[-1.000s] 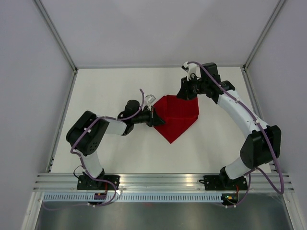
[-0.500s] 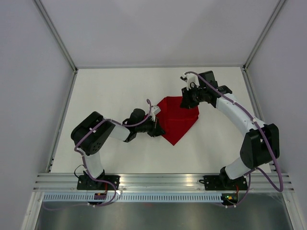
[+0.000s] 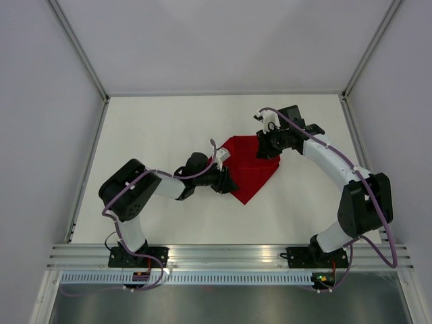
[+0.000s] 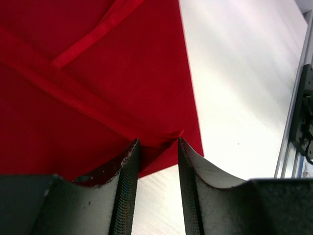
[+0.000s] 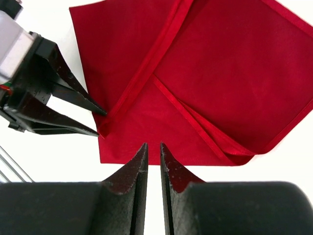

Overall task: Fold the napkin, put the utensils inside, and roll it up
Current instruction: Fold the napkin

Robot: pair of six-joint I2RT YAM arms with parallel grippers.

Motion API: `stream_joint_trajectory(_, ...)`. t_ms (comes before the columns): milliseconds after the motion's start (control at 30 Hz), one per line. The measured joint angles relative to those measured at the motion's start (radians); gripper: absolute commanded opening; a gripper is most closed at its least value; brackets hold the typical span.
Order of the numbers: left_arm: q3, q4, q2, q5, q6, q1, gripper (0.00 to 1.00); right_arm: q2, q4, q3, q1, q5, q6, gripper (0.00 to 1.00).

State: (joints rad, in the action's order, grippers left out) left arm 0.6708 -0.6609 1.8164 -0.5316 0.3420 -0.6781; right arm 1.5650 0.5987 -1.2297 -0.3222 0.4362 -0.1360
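The red napkin [image 3: 251, 165] lies folded on the white table, with hemmed flaps overlapping across it [image 5: 195, 73]. My left gripper [image 3: 231, 183] is at its near-left edge. Its jaws stand open, and a raised fold of the napkin's [image 4: 98, 73] corner sits loose between the tips of the left gripper [image 4: 156, 142]. The right wrist view shows the left gripper [image 5: 101, 123] straddling that fold. My right gripper [image 3: 264, 150] hovers over the napkin's far edge. The right gripper's [image 5: 151, 146] jaws are a narrow gap apart with nothing between them. The utensils are out of view.
White table [image 3: 155, 128] stretches left of and behind the napkin, bounded by white walls. An aluminium rail [image 3: 223, 253] runs along the near edge, and the rail [image 4: 298, 122] also shows at the right of the left wrist view.
My left gripper carried the napkin's left corner toward the near side, then opened and released it. My right gripper came nearer over the far edge. The napkin's outline is about the same size.
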Motion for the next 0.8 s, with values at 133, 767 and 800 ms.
stream_joint_trajectory(133,0.047,0.009,-0.003,0.0,0.0,-0.017,0.45,0.0,0.004,0.014,0.0,-0.006,-0.005,0.21)
stream_joint_trajectory(767,0.212,0.264,-0.135,0.459,0.003,-0.019,0.43,-0.014,0.017,0.163,0.08,-0.092,-0.051,0.2)
stream_joint_trajectory(800,0.237,0.294,-0.139,0.504,0.008,-0.005,0.41,-0.012,0.019,0.173,0.083,-0.1,-0.053,0.2)
